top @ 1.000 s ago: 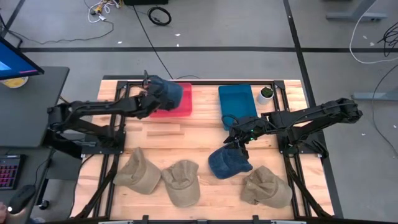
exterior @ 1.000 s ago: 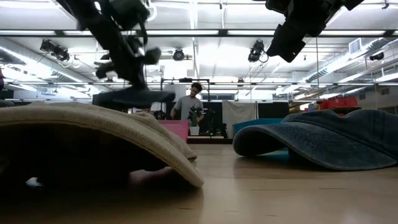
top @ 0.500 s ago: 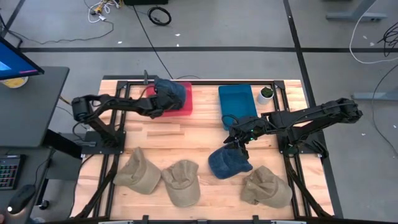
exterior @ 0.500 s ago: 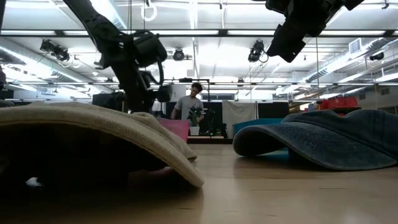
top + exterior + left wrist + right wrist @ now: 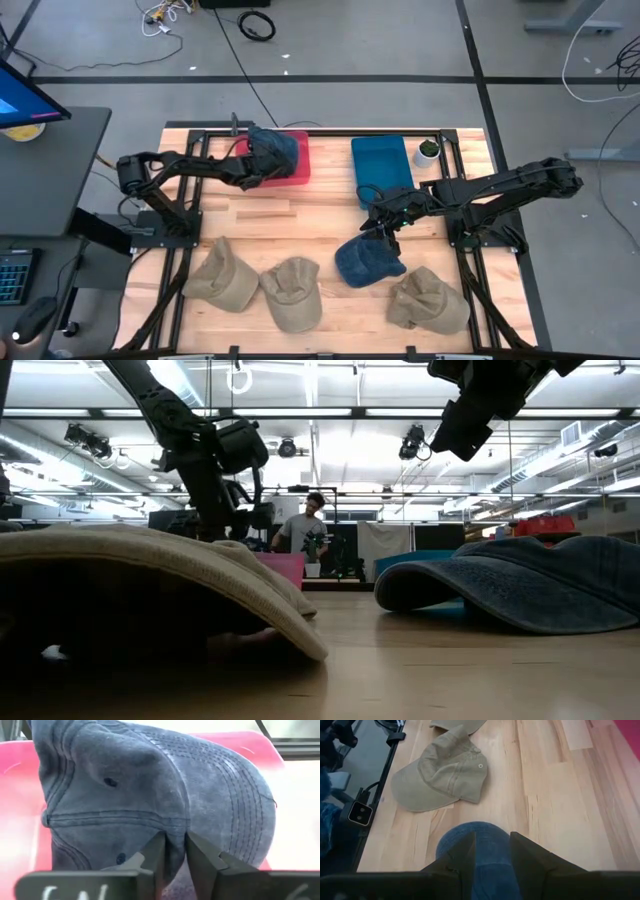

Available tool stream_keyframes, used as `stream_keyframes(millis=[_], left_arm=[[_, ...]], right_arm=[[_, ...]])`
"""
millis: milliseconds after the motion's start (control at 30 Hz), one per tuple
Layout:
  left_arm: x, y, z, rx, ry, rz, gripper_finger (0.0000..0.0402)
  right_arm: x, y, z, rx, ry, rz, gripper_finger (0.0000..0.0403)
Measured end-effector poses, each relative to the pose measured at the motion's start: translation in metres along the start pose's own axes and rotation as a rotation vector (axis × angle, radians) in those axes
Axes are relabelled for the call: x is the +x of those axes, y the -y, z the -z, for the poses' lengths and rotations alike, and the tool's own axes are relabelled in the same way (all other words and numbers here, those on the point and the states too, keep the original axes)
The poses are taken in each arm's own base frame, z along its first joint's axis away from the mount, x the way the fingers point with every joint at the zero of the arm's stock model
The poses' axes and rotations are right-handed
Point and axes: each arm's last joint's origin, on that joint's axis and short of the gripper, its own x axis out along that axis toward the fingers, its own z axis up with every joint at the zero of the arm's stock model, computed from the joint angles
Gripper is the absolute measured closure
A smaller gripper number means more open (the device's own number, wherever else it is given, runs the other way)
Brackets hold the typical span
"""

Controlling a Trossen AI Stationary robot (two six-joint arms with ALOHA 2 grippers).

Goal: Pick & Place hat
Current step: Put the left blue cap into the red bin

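A blue denim hat (image 5: 272,152) hangs in my left gripper (image 5: 252,166) over the left part of the red bin (image 5: 295,172), and it fills the left wrist view (image 5: 150,795). My left gripper is starting to open on it. A second blue hat (image 5: 366,262) lies on its brim on the table, right of middle. My right gripper (image 5: 385,232) hovers open above that hat's far edge; the blue crown (image 5: 487,842) shows past its fingers. In the low view the right arm (image 5: 480,405) stands well above this hat (image 5: 530,595). My left gripper has a fold of the blue hat's cloth (image 5: 174,851) between its two fingers (image 5: 152,855), at the hat's edge nearest the arm. It comes from the table's left, slanting down. The crown and brim spread beyond the fingers over the red bin (image 5: 20,835); whether they rest in it, I cannot tell.
Three tan hats lie along the near edge (image 5: 222,276) (image 5: 292,292) (image 5: 428,300). A blue bin (image 5: 382,165) stands right of the red one, with a small cup (image 5: 428,150) beside it. Bare wood lies between the bins and the hats. A person (image 5: 305,532) stands beyond the table.
My left arm has reached out toward the table's right and lowered, carrying the blue hat a little farther over the red bin and down toward it. It has begun to open its gripper. For the last half second it has moved slowly.
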Motion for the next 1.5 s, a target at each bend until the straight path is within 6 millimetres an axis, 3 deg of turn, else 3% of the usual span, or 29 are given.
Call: stream_keyframes(millis=[267, 500, 667, 833, 900, 1233, 1500], left_arm=[[-0.008, 0.004, -0.017, 0.024, 0.027, 0.042, 0.0255], [-0.004, 0.003, -0.012, 0.033, -0.07, 0.099, 0.024], [-0.007, 0.005, -0.008, 0.074, -0.07, 0.101, 0.0266], [-0.006, -0.001, -0.005, 0.088, -0.113, 0.048, 0.0366], [-0.006, -0.003, -0.004, 0.101, -0.124, 0.028, 0.0389], [-0.024, 0.004, -0.003, 0.037, -0.14, 0.096, 0.0393], [-0.014, -0.005, -0.001, 0.004, -0.174, 0.016, 0.0366]], right_arm=[[0.0, 0.0, 0.0, 0.007, -0.002, 0.0, 0.0277], [0.0, 0.0, 0.001, 0.007, -0.006, 0.001, 0.0277], [0.0, 0.0, 0.001, 0.007, -0.008, 0.002, 0.0277], [0.0, 0.0, 0.001, 0.007, -0.008, 0.002, 0.0277], [0.0, 0.0, 0.001, 0.007, -0.008, 0.002, 0.0277], [0.0, 0.0, 0.001, 0.007, -0.01, 0.002, 0.0277], [0.002, 0.0, 0.003, 0.038, -0.033, 0.004, 0.0277]])
